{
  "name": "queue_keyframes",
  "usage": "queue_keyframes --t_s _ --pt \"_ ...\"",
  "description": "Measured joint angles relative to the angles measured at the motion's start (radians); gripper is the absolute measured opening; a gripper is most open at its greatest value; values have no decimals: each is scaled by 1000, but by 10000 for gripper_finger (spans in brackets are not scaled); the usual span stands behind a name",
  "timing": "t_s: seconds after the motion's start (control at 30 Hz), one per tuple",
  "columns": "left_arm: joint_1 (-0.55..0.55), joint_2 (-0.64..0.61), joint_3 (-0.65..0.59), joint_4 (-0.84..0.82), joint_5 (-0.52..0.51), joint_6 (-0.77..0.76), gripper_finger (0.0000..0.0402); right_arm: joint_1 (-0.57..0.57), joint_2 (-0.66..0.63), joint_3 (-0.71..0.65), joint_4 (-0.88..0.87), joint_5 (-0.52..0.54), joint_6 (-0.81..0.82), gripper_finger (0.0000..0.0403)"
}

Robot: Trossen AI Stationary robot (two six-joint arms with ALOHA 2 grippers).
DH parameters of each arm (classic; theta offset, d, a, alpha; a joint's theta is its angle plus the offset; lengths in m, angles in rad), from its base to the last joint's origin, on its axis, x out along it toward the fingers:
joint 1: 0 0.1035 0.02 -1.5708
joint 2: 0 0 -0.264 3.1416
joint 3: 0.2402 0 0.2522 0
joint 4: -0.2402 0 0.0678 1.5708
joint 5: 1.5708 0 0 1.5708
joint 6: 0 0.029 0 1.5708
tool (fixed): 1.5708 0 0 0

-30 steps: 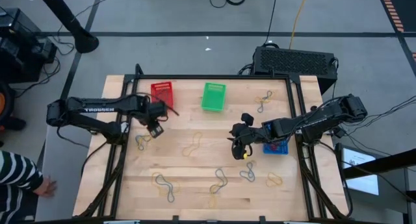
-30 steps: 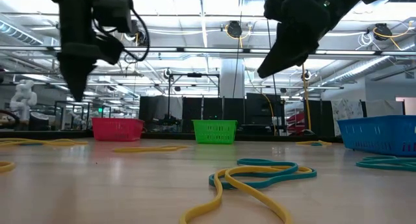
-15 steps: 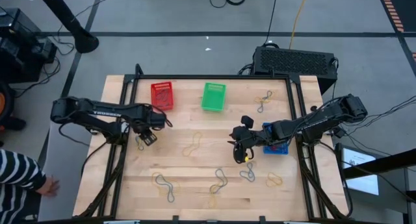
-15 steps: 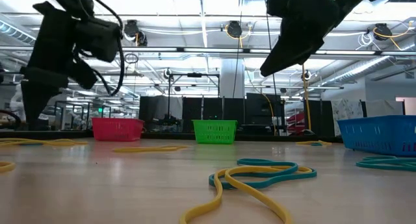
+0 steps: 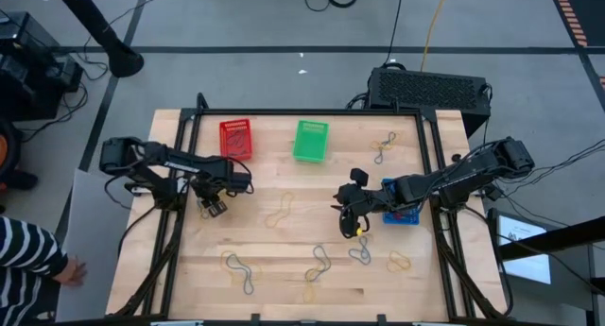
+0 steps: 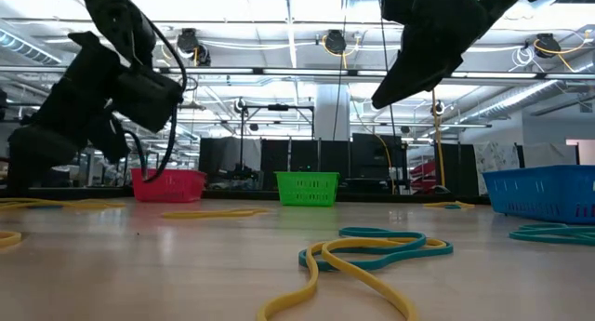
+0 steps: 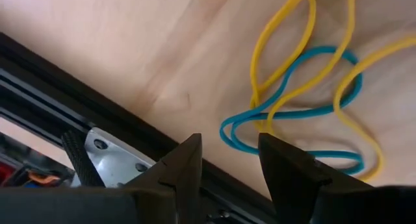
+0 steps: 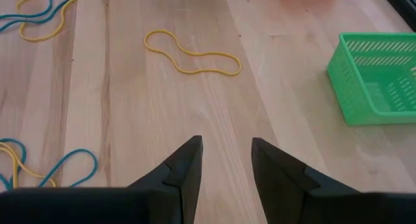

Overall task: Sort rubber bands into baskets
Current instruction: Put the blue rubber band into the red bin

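Counter (image 5: 284, 260) carries red basket (image 5: 235, 138), green basket (image 5: 310, 140) and blue basket (image 5: 402, 213), with rubber bands (image 5: 279, 212) scattered between. Left hand (image 5: 214, 206) hangs low over a blue-and-yellow tangle (image 7: 305, 113) near the left edge, fingers apart, empty. Right hand (image 5: 354, 224) hovers beside the blue basket, fingers apart, empty.

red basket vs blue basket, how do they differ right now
The red basket sits at the table's far left; the blue basket sits by the right edge, nearer the front. The red basket stands clear in the high view; the blue basket is partly covered there by the right arm, whose right gripper hangs beside it. The left gripper is nearer the red basket. Both are small lattice baskets.
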State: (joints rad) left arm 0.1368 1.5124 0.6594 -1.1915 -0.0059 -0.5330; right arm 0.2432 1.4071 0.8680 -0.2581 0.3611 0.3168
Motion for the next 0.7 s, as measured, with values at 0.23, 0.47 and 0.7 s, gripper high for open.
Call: queue_keyframes --t_s 0.23,0.47,0.7 --pt "17 44 0 -2 -1 51 160 0 0 0 0 1 -7 125" --pt "57 86 0 31 -6 108 160 0 0 0 0 3 -7 125" --pt "74 110 1 37 -5 129 156 0 0 0 -2 0 -7 125"
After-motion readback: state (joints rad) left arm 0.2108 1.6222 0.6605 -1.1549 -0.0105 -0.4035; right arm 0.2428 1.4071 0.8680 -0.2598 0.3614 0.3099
